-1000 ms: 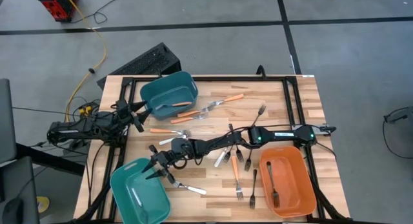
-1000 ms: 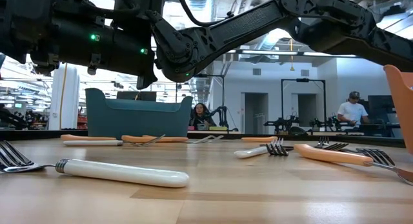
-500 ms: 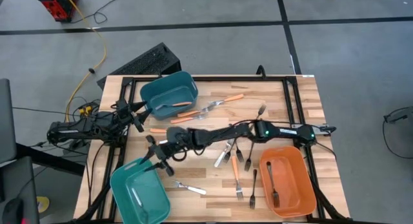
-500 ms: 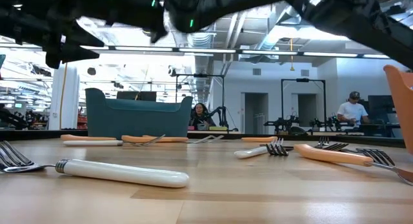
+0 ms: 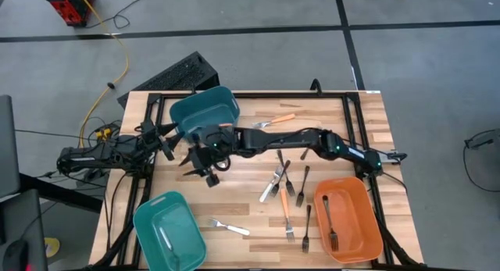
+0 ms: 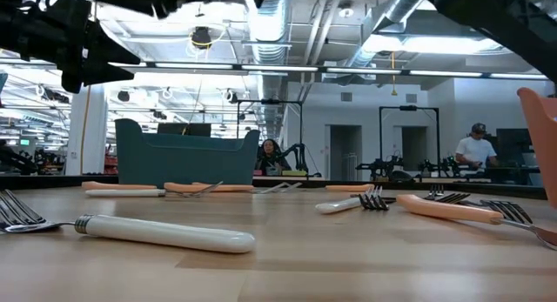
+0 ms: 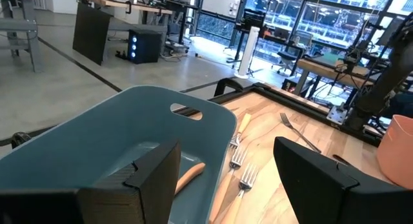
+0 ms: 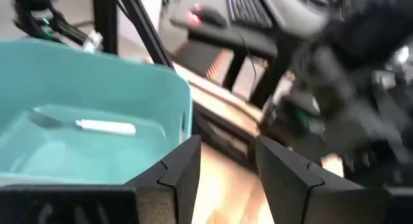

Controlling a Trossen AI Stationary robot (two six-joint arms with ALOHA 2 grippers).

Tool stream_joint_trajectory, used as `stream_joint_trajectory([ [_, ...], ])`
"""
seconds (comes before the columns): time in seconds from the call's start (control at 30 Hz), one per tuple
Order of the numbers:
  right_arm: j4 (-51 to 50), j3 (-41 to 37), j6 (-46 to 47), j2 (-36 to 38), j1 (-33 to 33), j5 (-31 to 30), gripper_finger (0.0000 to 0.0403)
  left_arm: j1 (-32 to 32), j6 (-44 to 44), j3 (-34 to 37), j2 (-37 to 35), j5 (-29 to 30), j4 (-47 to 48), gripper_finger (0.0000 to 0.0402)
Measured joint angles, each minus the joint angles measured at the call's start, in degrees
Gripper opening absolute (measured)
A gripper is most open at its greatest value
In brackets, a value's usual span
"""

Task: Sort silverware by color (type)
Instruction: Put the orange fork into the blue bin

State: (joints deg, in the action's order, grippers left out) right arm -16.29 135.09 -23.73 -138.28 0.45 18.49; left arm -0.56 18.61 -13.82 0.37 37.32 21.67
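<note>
Orange-handled forks (image 5: 286, 211) and black forks (image 5: 305, 228) are being seen scattered flat across the table's middle. A white-handled fork (image 5: 229, 226) is lying flat near the front. One black fork (image 5: 331, 224) is resting in a bin, and another white-handled fork (image 8: 87, 125) likewise.

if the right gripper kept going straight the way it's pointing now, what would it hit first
Most likely the near teal bin. The right gripper stands open and empty, and its wrist view looks past the fingers at that bin, holding one white-handled fork. The gap between them is hard to judge.
</note>
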Motion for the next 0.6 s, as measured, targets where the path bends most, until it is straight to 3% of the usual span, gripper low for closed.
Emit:
stream_joint_trajectory([
  [0.27, -10.56, -0.05, 0.28, -0.63, -1.34, -7.47, 0.0175, 0.0, 0.46, 0.0, 0.02, -0.04, 1.82, 0.0235],
  [0.47, -25.58, -0.16, 1.19, -0.38, -0.82, -14.38, 0.0175, 0.02, 2.06, 0.0, 0.02, -0.09, 3.5, 0.0235],
  [0.6, -37.56, -0.16, 5.58, -0.24, -0.37, -15.72, 0.0175, 0.0, 2.06, 0.0, 0.02, -0.09, 3.42, 0.0235],
])
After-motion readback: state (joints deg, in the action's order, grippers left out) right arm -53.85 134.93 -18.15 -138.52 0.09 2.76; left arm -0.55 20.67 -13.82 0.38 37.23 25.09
